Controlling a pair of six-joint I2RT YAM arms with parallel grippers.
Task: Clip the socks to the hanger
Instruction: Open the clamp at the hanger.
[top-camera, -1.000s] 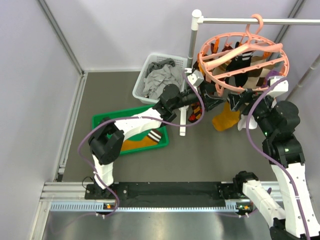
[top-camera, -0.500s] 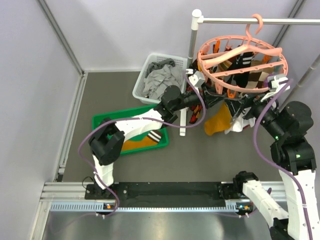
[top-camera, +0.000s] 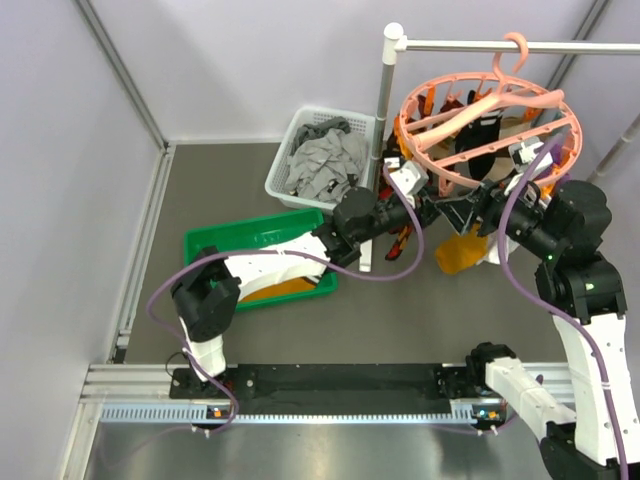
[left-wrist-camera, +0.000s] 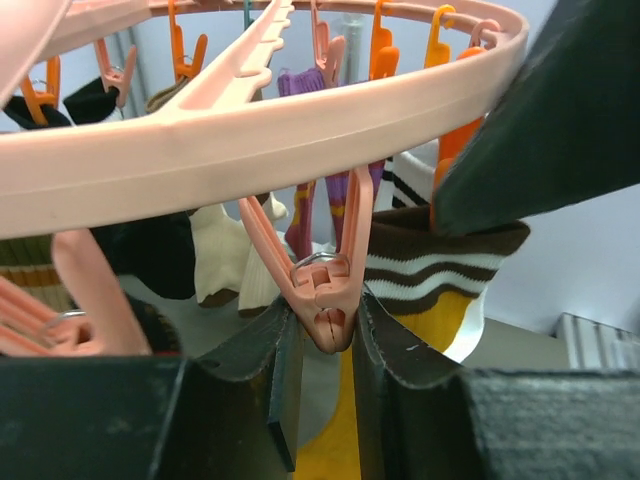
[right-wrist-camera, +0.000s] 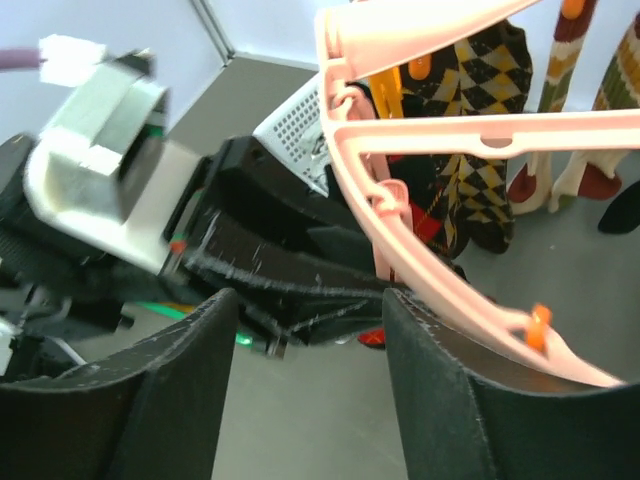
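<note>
Left fingers (left-wrist-camera: 278, 372) pinch clip (left-wrist-camera: 322, 290) under hanger (left-wrist-camera: 250, 140) rim. Right fingers (right-wrist-camera: 180, 400) spread wide, empty, beside rim. Mustard sock (left-wrist-camera: 425, 310) hangs just behind clip, not yet in it. Other socks (left-wrist-camera: 225, 250) already clipped. Orange sock (top-camera: 268, 290) waits in tray (top-camera: 230, 235), well left of hanger.

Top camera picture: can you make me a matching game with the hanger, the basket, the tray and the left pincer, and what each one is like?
Things:
1 hanger
2 basket
3 tray
4 left pincer

What fits:
A is green
B hangs from the white rail
C holds grey clothes
D has a pink clip between its fingers

Pairs: 1-B, 2-C, 3-A, 4-D
</note>
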